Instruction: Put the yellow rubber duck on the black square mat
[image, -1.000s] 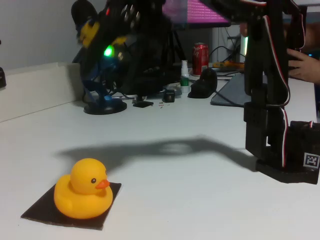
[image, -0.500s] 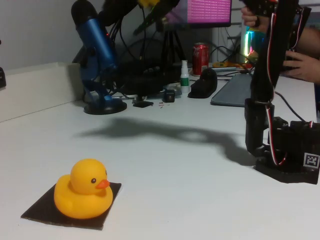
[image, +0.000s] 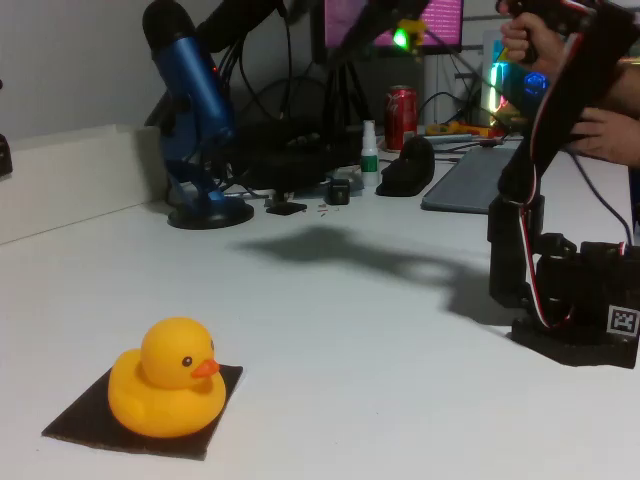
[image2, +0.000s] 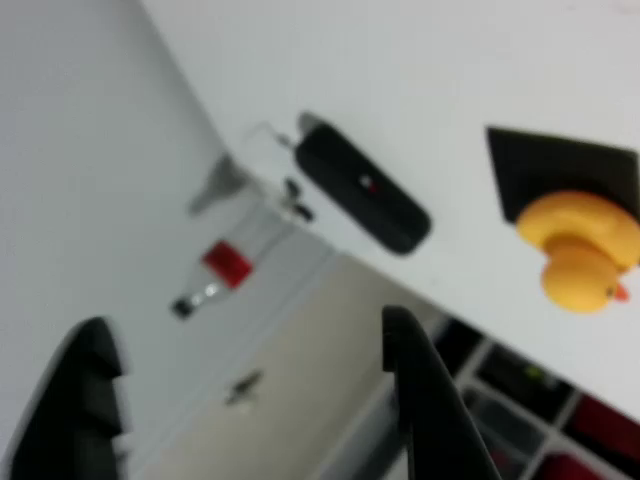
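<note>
The yellow rubber duck (image: 168, 388) sits upright on the black square mat (image: 222, 400) at the near left of the white table, its beak pointing right. In the wrist view the duck (image2: 580, 255) and mat (image2: 545, 170) lie far off at the right edge. My gripper (image2: 245, 335) is open there, its two black fingers (image2: 415, 385) wide apart with nothing between them. In the fixed view the arm's base (image: 565, 300) stands at the right. Its blurred head (image: 380, 25) is raised high at the top, well away from the duck.
A blue microphone (image: 190, 110) on a stand, cables, a red can (image: 401, 115), a small bottle (image: 370, 150) and a black object (image: 405, 165) crowd the back of the table. A person's hand (image: 605, 130) shows at the right. A black oblong device (image2: 360, 195) lies by the table edge.
The arm's head has lifted and swung from the upper left towards the right, away from the duck. The duck has stayed still on the mat.
</note>
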